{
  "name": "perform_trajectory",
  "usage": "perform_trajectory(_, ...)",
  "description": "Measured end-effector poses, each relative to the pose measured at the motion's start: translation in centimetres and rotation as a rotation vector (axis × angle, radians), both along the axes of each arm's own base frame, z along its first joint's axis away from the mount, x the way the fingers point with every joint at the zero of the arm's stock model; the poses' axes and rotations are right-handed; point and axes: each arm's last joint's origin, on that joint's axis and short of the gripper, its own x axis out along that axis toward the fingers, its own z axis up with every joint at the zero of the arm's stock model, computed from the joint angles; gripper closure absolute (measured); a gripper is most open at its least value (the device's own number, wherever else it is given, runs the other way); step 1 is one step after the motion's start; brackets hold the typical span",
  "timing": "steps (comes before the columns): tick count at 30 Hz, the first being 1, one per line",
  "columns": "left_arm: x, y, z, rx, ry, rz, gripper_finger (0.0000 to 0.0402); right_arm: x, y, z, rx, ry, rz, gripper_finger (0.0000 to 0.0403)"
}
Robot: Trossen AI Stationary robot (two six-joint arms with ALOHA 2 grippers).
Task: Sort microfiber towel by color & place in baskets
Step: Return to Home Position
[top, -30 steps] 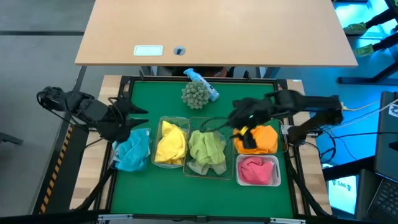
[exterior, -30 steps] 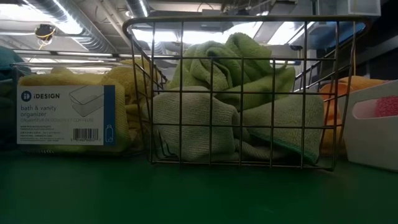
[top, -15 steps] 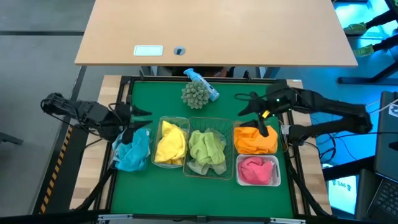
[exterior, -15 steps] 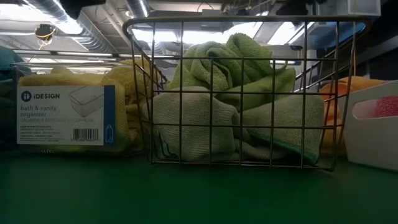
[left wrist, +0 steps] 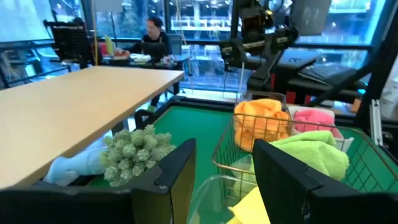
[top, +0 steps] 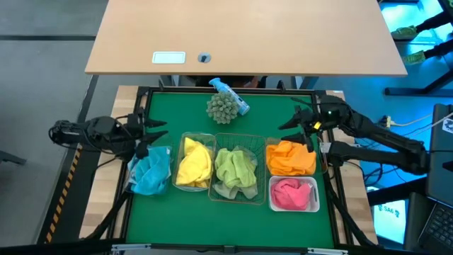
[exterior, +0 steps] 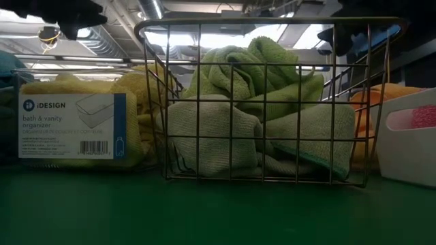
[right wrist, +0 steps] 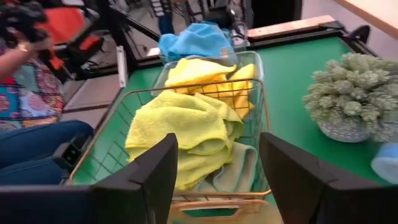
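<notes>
Even overhead brightness; low view dim against glaring ceiling lights (exterior: 158, 9)

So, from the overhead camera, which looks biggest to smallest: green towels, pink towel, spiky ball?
1. Green towels, clearly largest.
2. Pink towel and spiky ball look nearly alike; the pink one is perhaps slightly bigger.

Four baskets (top: 294, 210) hold sorted towels (top: 195, 163); left claw (top: 157, 133) and right claw (top: 287, 115) flank them.
</notes>
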Motion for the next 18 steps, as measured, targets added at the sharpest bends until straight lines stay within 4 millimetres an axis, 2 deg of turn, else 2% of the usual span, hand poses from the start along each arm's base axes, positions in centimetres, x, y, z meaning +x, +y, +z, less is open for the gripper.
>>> perform_trajectory(7,-1.4,0.3,-2.3,-0.011,-0.072,0.019,0.0248,-1.8,-0.5,-1.6,0.006,-0.06,-0.015,0.0181)
perform_trajectory(15,-0.4,0.3,-4.3,-0.008,-0.032,0.04,0.0248,-3.5,-0.8,-3.7,-0.025,-0.146,-0.051,0.0181)
perform_trajectory(18,-0.3,0.3,-4.5,-0.012,-0.043,0.043,0.0248,-3.8,-1.0,-5.0,-0.011,-0.171,-0.052,0.0181)
